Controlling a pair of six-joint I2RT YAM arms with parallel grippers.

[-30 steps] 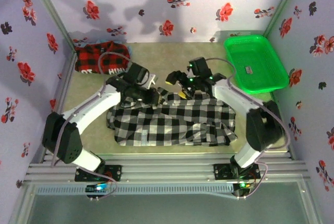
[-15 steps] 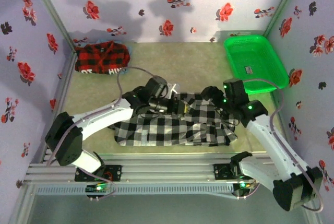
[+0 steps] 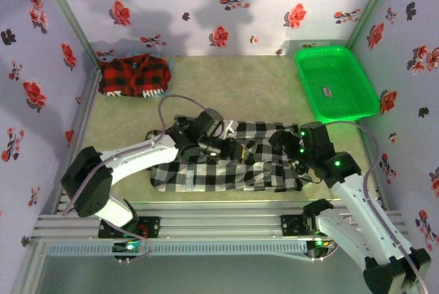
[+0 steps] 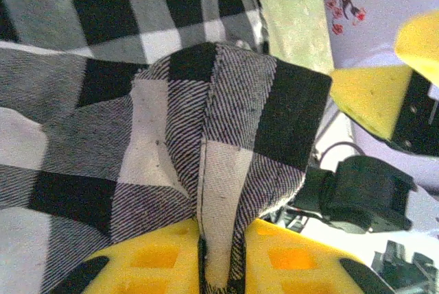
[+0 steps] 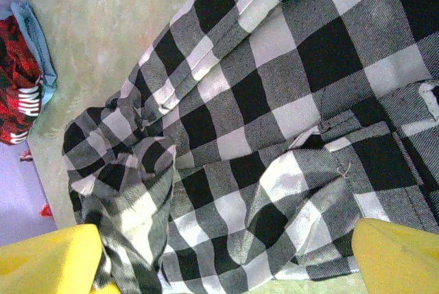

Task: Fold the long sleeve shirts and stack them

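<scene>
The black-and-white checked shirt (image 3: 226, 164) lies spread across the near half of the table, partly folded over itself. My left gripper (image 3: 239, 149) is over the shirt's middle, its yellow pads (image 4: 154, 260) shut on a raised fold of checked cloth (image 4: 219, 170). Over the shirt's right end my right gripper (image 3: 289, 146) stands open; its yellow fingertips (image 5: 48, 260) sit wide apart above rumpled checked cloth (image 5: 260, 164), holding nothing. The red-and-black plaid shirt (image 3: 134, 77) with white lettering lies folded at the back left corner.
A green plastic basket (image 3: 336, 81) stands at the back right. Flowered walls close in the table on three sides. Bare olive tabletop (image 3: 233, 81) runs between the red shirt and the basket. A metal rail borders the near edge.
My left gripper has carried the pinched cloth right and toward the near side, folding the checked shirt narrower. The right arm swung from behind the shirt to its right end.
</scene>
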